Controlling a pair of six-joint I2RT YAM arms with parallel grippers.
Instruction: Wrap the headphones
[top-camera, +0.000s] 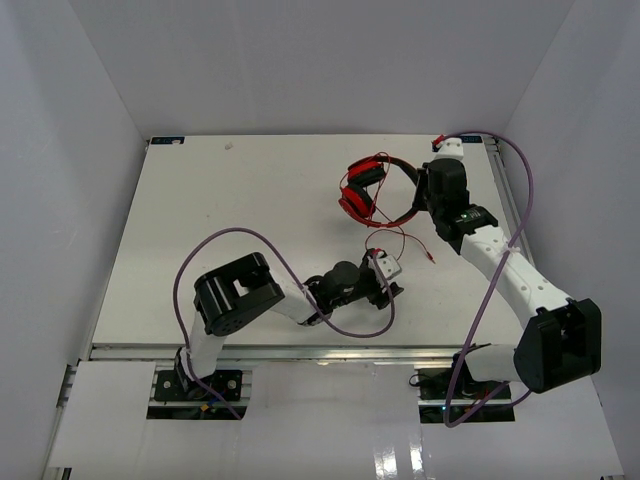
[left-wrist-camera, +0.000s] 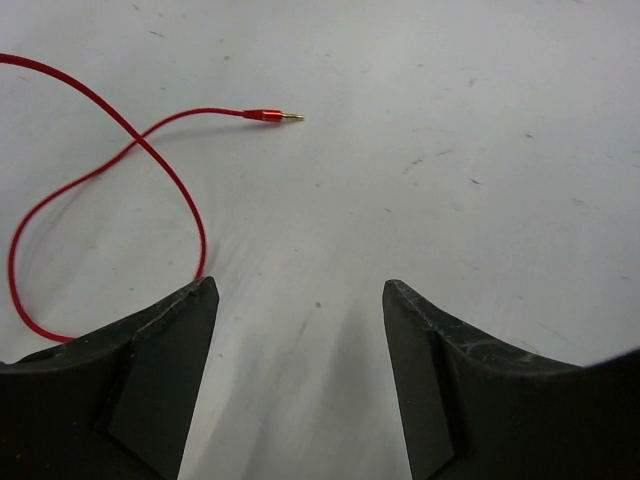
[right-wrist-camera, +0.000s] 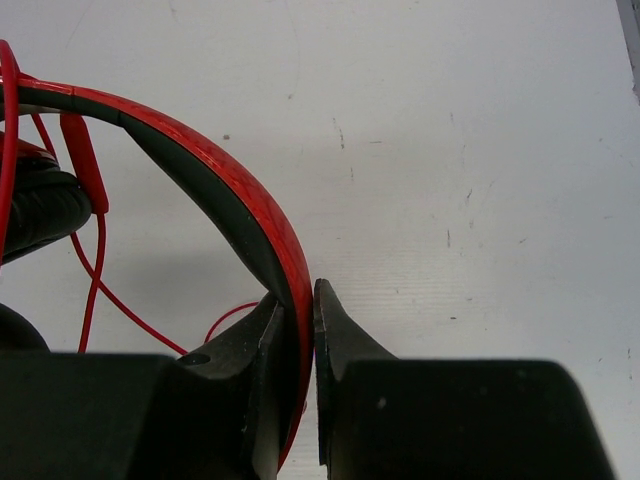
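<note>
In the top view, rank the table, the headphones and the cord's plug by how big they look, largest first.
1. table
2. headphones, earcups and headband together
3. plug, a tiny speck at the cord's end

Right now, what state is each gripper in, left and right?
Left gripper: open, holding nothing.
Right gripper: shut on the headphones, at the headband.

A red cord (left-wrist-camera: 165, 185) lies on the white table (top-camera: 220, 230).
</note>
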